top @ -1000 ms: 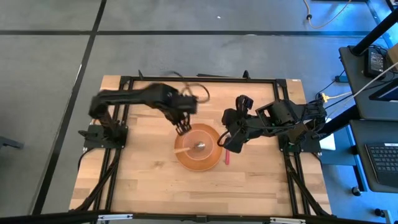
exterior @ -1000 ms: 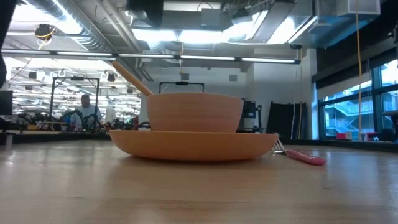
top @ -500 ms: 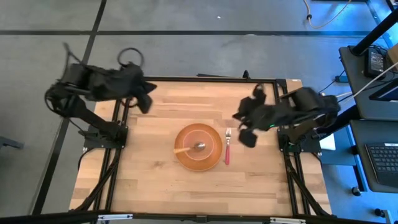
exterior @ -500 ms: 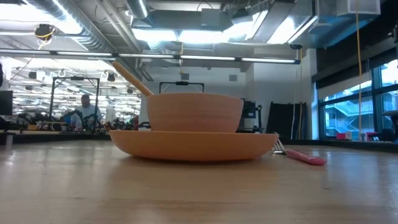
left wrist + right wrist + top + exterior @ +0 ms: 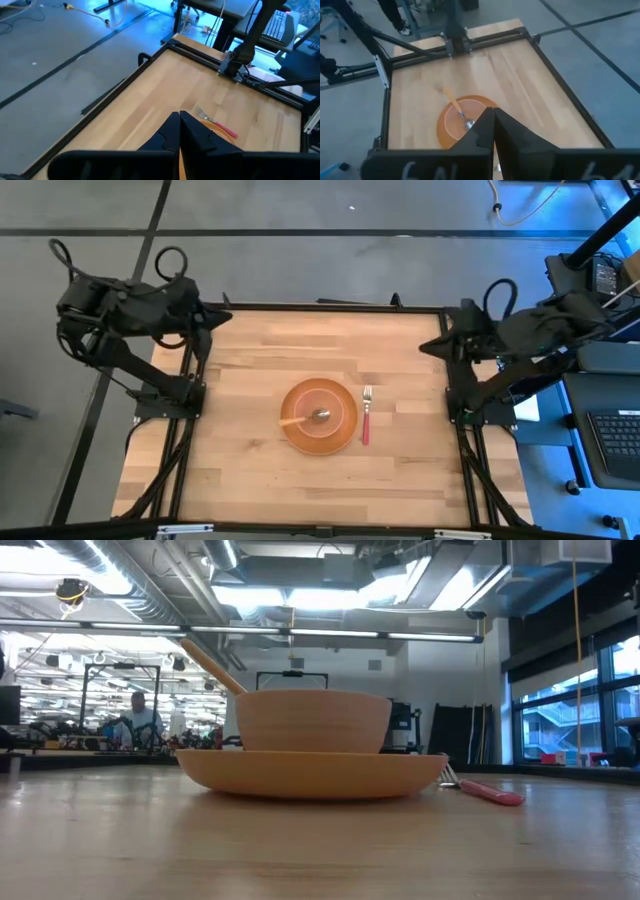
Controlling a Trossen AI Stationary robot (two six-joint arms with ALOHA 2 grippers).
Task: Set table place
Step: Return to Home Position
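The orange plate (image 5: 344, 435) sits in the middle of the wooden table (image 5: 240, 470), with the pale-orange bowl (image 5: 312, 412) standing on it. The wooden-handled spoon (image 5: 296, 420) leans in the bowl, its handle over the rim toward the table's left. The red-handled fork (image 5: 366, 420) lies flat on the table right of the plate. My left gripper (image 5: 222, 316) is shut and empty, high over the far left corner. My right gripper (image 5: 428, 346) is shut and empty, high over the far right edge.
A black metal frame (image 5: 320, 307) edges the table. Arm bases stand at the left (image 5: 160, 395) and right (image 5: 475, 410) edges. A desk with a keyboard (image 5: 615, 442) stands right of the table. A person (image 5: 135, 718) shows far off in the room.
Both arms have drawn back and up from the plate: my left gripper toward the far left corner, my right gripper toward the far right edge. The plate, bowl, spoon and fork have stayed still.
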